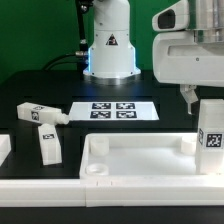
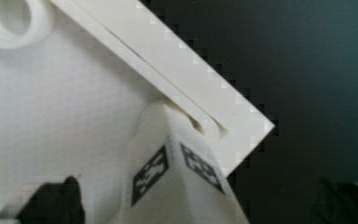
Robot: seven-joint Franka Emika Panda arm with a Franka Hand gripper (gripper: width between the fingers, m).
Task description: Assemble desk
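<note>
Straddling upright leg (image 2: 176, 165): gripper (image 2: 197, 205)

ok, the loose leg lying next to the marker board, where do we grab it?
Probably mid-length on the leg, from straight above. It lies flat with its long axis running across the exterior view, so its two long side faces are exposed for a pinch. The end by the marker board has less room.
</note>
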